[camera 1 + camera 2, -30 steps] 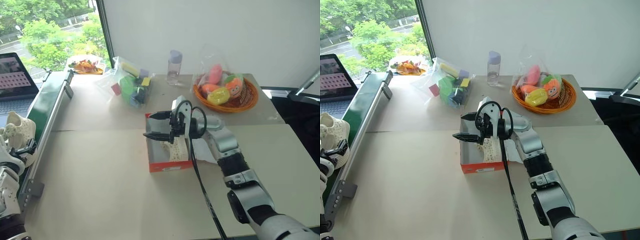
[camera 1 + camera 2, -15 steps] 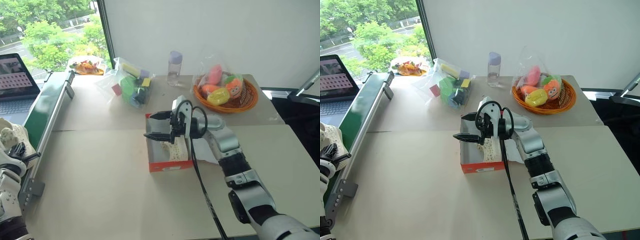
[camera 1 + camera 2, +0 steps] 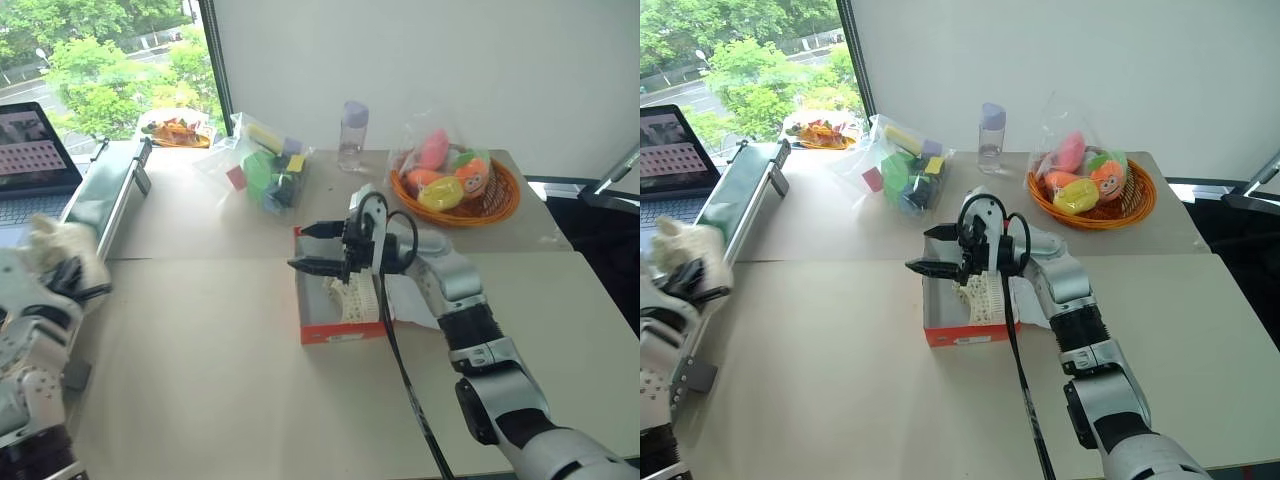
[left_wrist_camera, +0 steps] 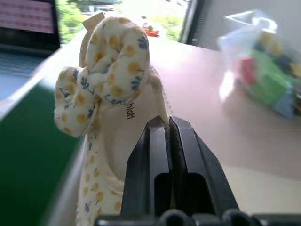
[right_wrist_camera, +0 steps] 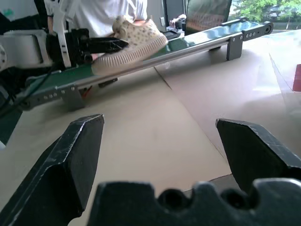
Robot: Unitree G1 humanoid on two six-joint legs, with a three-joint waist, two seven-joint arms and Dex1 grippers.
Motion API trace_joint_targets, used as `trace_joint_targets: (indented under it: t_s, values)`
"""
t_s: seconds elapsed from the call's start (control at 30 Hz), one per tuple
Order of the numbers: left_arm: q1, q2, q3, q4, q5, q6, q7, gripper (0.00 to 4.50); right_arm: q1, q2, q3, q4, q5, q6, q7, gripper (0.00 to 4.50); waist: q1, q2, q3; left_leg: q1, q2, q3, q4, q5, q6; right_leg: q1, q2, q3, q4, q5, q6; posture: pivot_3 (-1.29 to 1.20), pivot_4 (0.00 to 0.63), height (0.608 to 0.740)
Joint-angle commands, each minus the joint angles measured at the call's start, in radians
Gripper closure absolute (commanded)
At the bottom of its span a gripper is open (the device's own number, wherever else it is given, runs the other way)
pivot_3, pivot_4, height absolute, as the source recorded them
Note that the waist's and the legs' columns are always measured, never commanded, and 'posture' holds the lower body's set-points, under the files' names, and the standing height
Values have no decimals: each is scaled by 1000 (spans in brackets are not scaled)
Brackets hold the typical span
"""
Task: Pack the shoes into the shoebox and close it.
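Two shoes are seen, one held and one already packed. At about 9 o'clock of the table (image 3: 220, 400), the left gripper (image 4: 168, 129) has its black fingers pressed together on the edge of a cream shoe (image 4: 110, 89) with a flower print and a bow on top, lifted beside the green conveyor (image 3: 100, 195). Near the middle of the table stands the shoebox (image 3: 340, 332), red-orange and open, with the second shoe (image 3: 352, 296) lying inside it against the wall on the 3 o'clock side. Over the box hangs the right gripper (image 3: 318, 248), its fingers spread wide with nothing between them. At 1 o'clock sits an orange basket (image 3: 505, 205) of toys
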State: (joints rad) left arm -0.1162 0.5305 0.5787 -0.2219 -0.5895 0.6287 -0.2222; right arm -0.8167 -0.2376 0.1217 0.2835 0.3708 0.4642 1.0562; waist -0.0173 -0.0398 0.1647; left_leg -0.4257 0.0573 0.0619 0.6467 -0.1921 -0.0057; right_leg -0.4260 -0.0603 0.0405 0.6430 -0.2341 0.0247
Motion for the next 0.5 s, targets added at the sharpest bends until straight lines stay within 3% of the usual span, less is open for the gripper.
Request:
trace_joint_targets:
  t_s: [0.03,0.27,0.37,0.5]
  values:
    - [-26,-15,-56,-123,-52,47,-3,4381,-44,-9,-68,4,19,69,-95,0,-5,0,0,0,1,0,-1,0,0,0,1,0,0,0,0,0,150,740]
    - [-121,-78,-224,-223,-83,120,22,4381,-89,6,-168,36,35,281,-335,0,-1,-1,0,-1,1,0,-1,0,1,-1,3,1,1,-1,-1,0,150,740]
    - [-171,-92,-293,-249,-82,140,21,4381,-127,12,-223,71,94,485,-401,0,-1,-1,0,-1,1,0,-1,1,1,-1,3,2,0,0,-1,0,150,740]
    - [-254,-80,-393,-269,-83,163,-24,4381,-191,28,-354,136,185,625,-478,0,0,-1,0,-2,0,-1,-1,1,1,-2,3,1,0,0,-1,0,150,740]
